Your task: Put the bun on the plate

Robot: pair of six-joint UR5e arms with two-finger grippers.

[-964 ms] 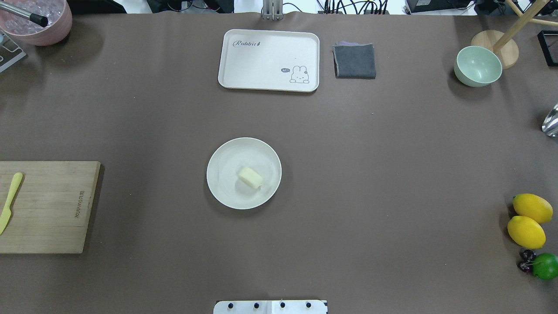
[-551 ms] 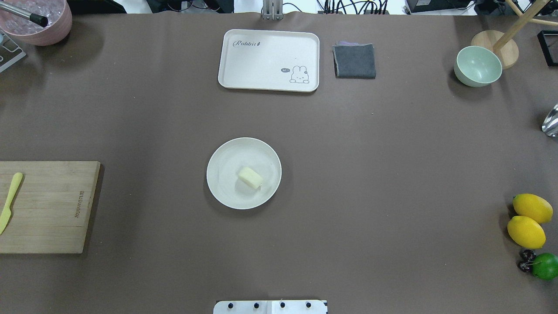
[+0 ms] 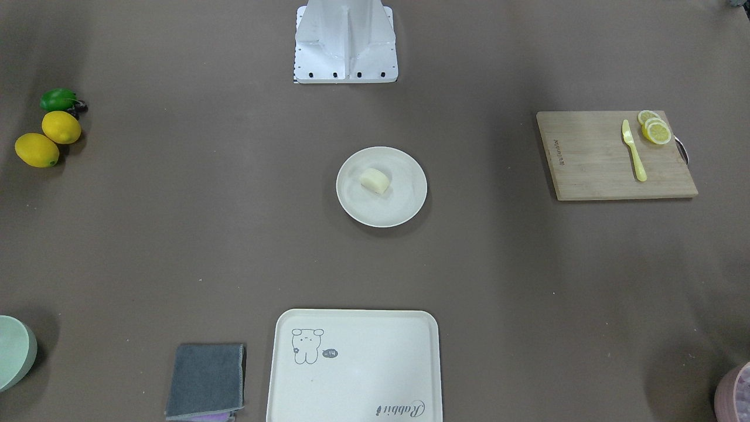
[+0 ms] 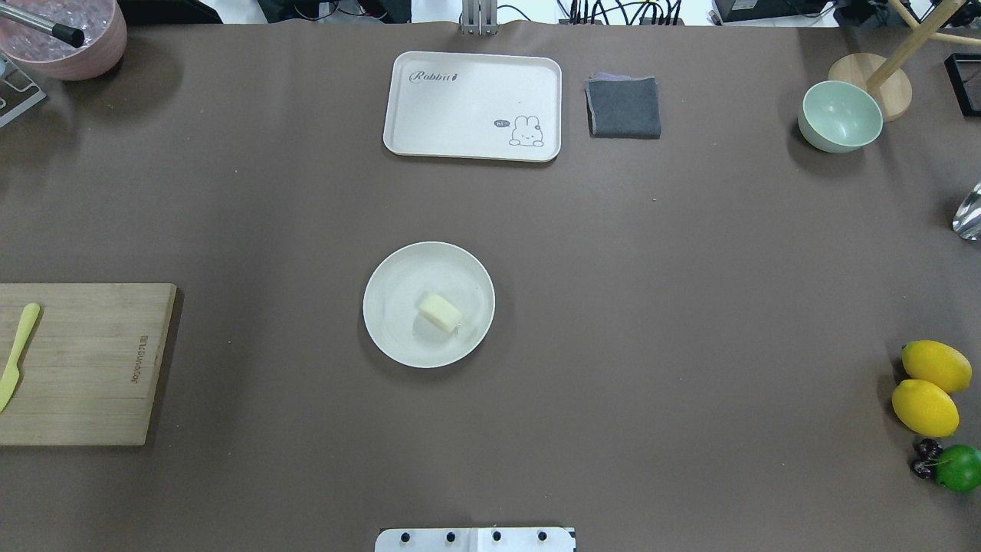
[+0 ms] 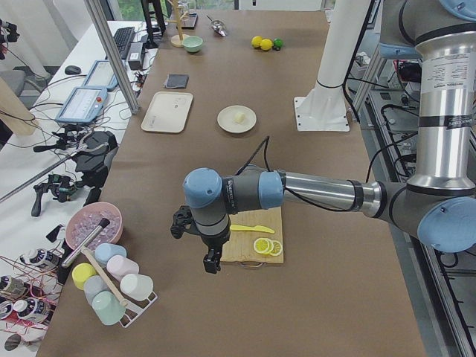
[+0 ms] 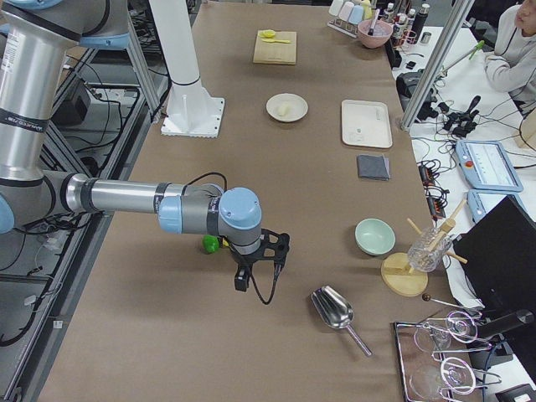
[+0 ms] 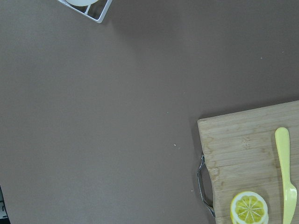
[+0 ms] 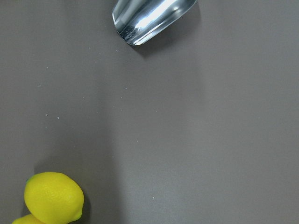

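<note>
The bun [image 4: 439,312], a small pale cream lump, lies on the round cream-white plate [image 4: 398,337] at the middle of the table, slightly toward the robot's side of the plate's centre. The front-facing view shows the same bun [image 3: 375,180] on the plate [image 3: 389,212]. No gripper touches either. My left gripper [image 5: 211,265] hangs far off by the cutting board and shows only in the exterior left view. My right gripper [image 6: 241,283] hangs near the lime and shows only in the exterior right view. Both are open.
A cream tray [image 4: 473,106] and folded grey cloth [image 4: 624,106] lie at the far side, with a green bowl [image 4: 840,116] to their right. A cutting board [image 3: 615,156] holds a yellow knife [image 3: 633,150] and lemon slices [image 3: 655,130]. Lemons [image 4: 926,388] and a lime [image 4: 958,468] sit right.
</note>
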